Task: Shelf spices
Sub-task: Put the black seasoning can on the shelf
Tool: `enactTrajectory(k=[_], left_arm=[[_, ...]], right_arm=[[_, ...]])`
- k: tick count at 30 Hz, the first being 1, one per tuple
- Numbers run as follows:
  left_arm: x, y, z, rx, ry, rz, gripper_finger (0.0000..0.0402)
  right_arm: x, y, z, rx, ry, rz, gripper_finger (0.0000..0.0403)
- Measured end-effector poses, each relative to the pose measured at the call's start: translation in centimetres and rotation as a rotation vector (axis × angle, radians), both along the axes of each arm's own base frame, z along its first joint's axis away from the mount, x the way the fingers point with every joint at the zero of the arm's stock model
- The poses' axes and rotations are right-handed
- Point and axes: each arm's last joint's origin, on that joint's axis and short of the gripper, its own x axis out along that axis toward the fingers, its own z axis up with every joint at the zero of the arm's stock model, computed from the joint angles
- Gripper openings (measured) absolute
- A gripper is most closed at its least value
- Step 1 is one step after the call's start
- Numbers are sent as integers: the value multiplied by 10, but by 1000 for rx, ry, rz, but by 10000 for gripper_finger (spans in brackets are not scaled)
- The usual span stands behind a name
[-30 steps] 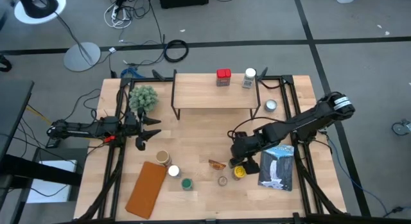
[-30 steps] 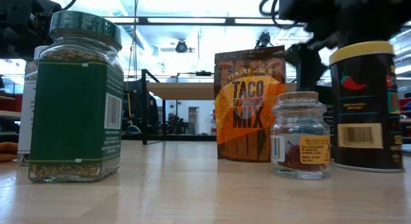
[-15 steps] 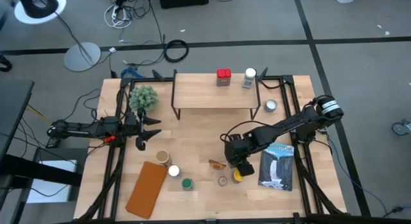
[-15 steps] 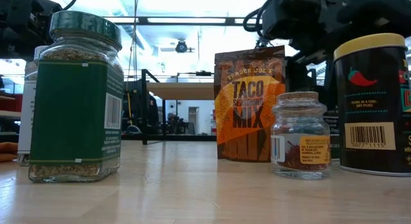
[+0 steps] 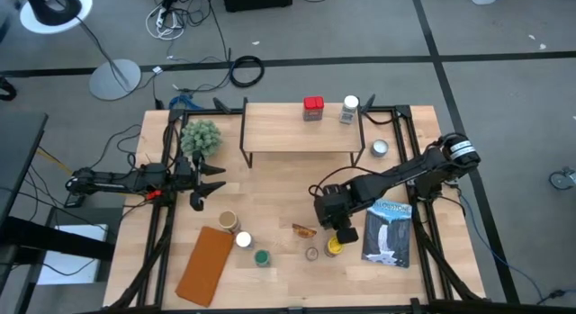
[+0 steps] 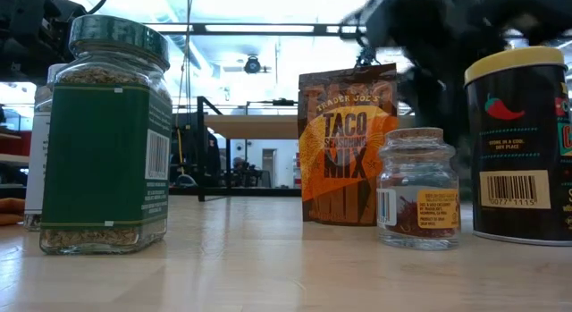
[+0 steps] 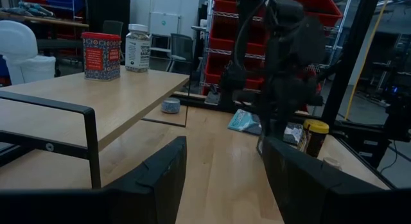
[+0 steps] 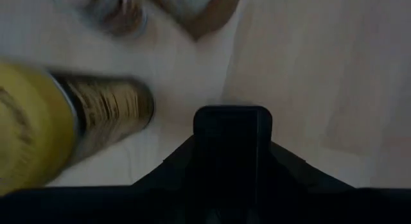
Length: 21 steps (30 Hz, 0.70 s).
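The shelf (image 5: 301, 134) stands at the table's far side with a red tin (image 5: 312, 108) and a white-lidded jar (image 5: 349, 109) on it. My right gripper (image 5: 333, 215) points down at the table's middle right, shut on a black box (image 8: 232, 140). Just near of it stand a yellow-lidded tin (image 5: 334, 246), a cork-topped jar (image 5: 312, 254) and an amber packet (image 5: 304, 229). Green-lidded (image 5: 262, 257), white-lidded (image 5: 243, 240) and tan-lidded (image 5: 228, 220) jars stand to the left. My left gripper (image 5: 202, 183) waits open at the table's left. My right gripper pinches the black box between its two fingers (image 8: 176, 166), on two opposite sides near its top (image 8: 202, 153). The fingers come from above, pointing down. Whether the box's bottom is clear of the table, I cannot tell.
A shallow silver tin (image 5: 380, 148) lies right of the shelf. A blue-and-white flat packet (image 5: 387, 233) lies right of my right gripper, and a brown flat pouch (image 5: 207, 264) at the near left. A green plant (image 5: 201, 137) stands left of the shelf.
My right gripper has gone a little toward the table's left, over the spot beside the yellow-lidded tin. The tin has slid slightly toward the near edge and stays upright.
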Motion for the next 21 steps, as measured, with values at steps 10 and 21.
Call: enactTrajectory(k=[10,21], left_arm=[[0,0,0,0,-1,0,209],[0,0,0,0,-1,0,209]], right_arm=[[19,-41,108,-176,-88,-55,120],[17,-154,166,-334,-217,-201,120]])
